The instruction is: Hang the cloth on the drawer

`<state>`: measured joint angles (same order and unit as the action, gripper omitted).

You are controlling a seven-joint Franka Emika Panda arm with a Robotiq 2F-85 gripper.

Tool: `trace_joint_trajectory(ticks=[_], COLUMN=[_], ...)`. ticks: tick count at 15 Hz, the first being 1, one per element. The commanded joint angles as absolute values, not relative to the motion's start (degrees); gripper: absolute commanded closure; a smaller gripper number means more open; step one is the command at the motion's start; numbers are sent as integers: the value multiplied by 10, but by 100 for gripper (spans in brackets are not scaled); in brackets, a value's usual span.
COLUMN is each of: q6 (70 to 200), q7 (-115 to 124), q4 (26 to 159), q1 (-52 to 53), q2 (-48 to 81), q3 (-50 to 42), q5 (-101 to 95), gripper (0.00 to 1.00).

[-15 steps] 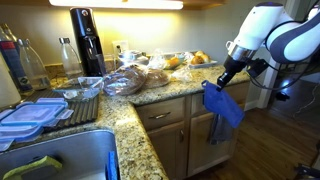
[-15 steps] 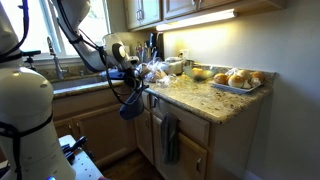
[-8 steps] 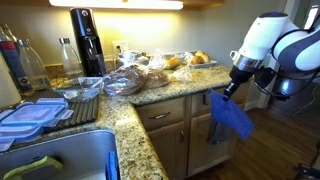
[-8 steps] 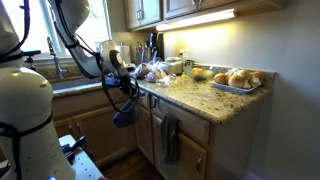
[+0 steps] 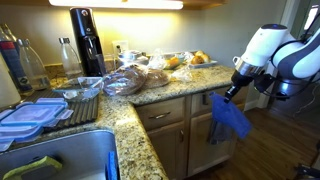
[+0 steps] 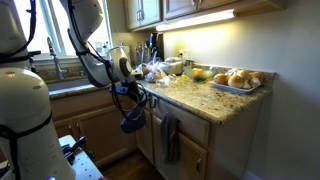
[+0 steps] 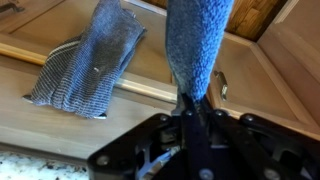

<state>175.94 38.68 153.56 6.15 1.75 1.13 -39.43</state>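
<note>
Wrist view gives us the clearest look at the tool: the black Robotiq gripper (image 7: pixel 193 100) has its two fingers pressed together on the top end of the bright blue soft fabric cloth (image 7: pixel 203 40), so we read it as clamped on the cloth. From that pinch the cloth runs straight away from the camera as one narrow, bunched strip. Beside it lies the duller grey-blue towel (image 7: pixel 88 62), flat against the wooden cabinet face, and we see a gap between the two fabrics.

In both exterior views the cloth (image 5: pixel 230 115) (image 6: pixel 131 122) hangs directly below the gripper (image 5: pixel 229 92) (image 6: pixel 128 100), held only at its upper end, loose and free at the bottom. It sits out in front of the cabinets, below the edge of the speckled granite countertop (image 5: pixel 150 92) (we cannot tell whether it brushes the woodwork). The shallow light-oak wooden drawer front (image 5: pixel 163 112) with its small dark handle lies just under the countertop, apart from the cloth, which is not draped on it. The grey-blue towel (image 6: pixel 169 138) hangs from the cabinet front near the cloth. The white robot arm (image 5: pixel 275 45) reaches in from the picture's edge.
</note>
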Motion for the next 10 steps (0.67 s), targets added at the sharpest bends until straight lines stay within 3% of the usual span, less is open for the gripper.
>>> trace_joint_trajectory(ticks=[1, 10], q6=[1809, 1851], q7=[408, 387], q4=[1518, 1476], q1=[53, 56], q2=[54, 139], q3=[-8, -3], q5=[-424, -398], gripper=[94, 94])
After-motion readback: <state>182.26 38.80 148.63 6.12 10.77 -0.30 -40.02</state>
